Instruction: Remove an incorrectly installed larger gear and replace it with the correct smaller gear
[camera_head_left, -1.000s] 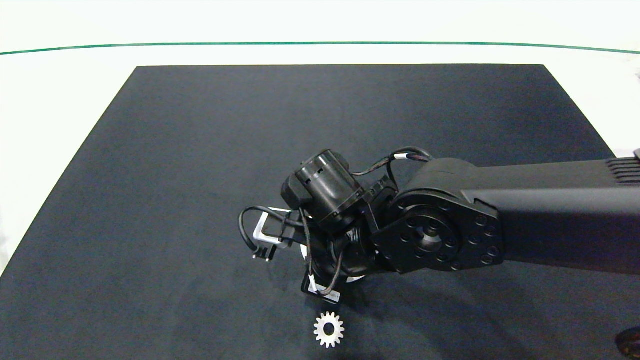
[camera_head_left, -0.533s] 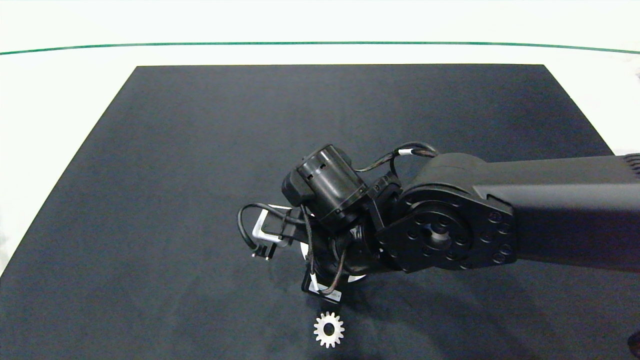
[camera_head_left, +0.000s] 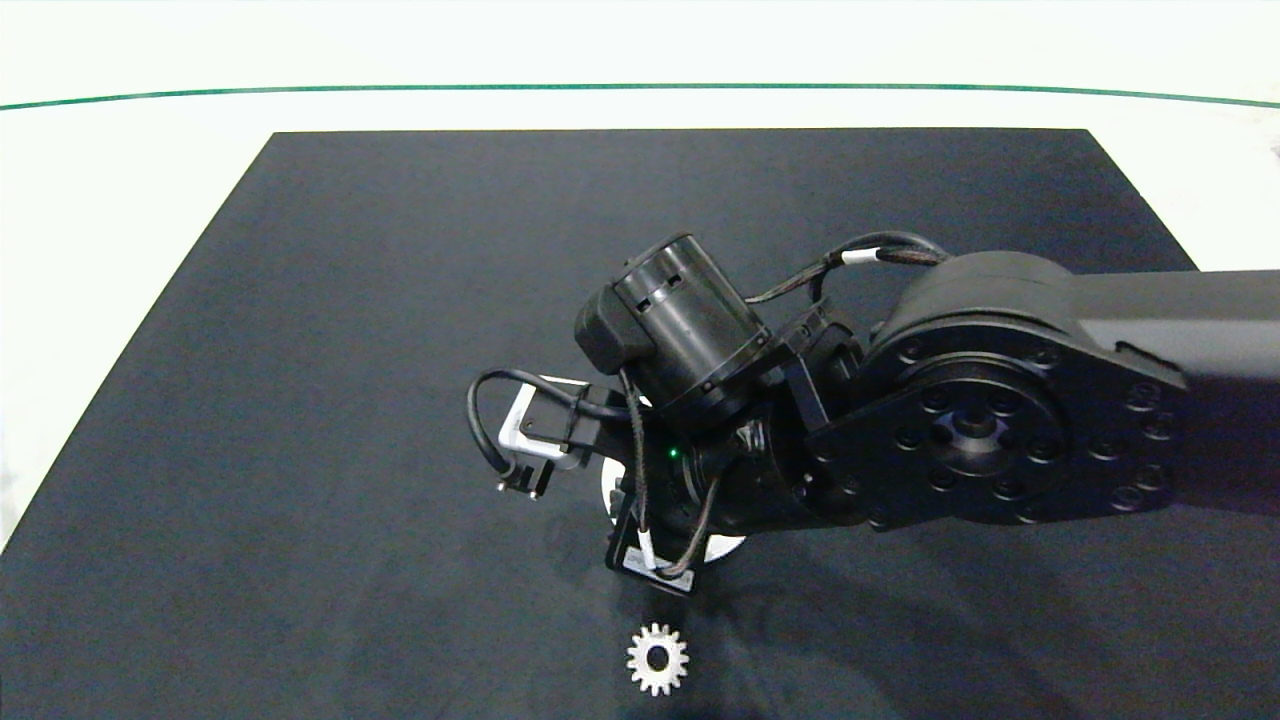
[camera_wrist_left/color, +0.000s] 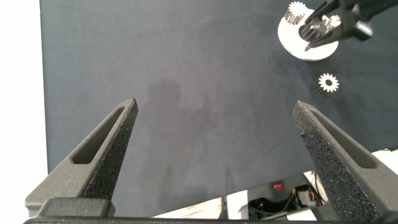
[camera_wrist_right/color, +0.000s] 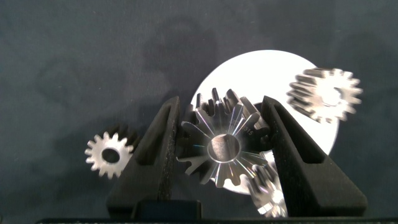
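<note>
Right tool (camera_wrist_right/color: 224, 149), at lower centre of the head view beneath its dark arm (camera_head_left: 1000, 430), holds the larger gear (camera_wrist_right/color: 222, 146) clamped between both fingers (camera_wrist_right/color: 163, 149) above the white disc (camera_wrist_right/color: 273, 71). Whether the gear is clear of the disc or resting on it cannot be told. A blunt-toothed gear (camera_wrist_right/color: 324, 94) stands on the disc at the right of the wrist frame; another gear (camera_wrist_right/color: 267, 196) shows partly at the lower edge. The smaller gear (camera_head_left: 658, 659) lies flat on the black mat (camera_head_left: 350, 330) at bottom centre, just below the disc and apart from it. Left tool (camera_wrist_left/color: 214, 162) hangs wide over bare mat, well apart from the disc, holding nothing. The mat covers a white bench (camera_head_left: 120, 180)
</note>
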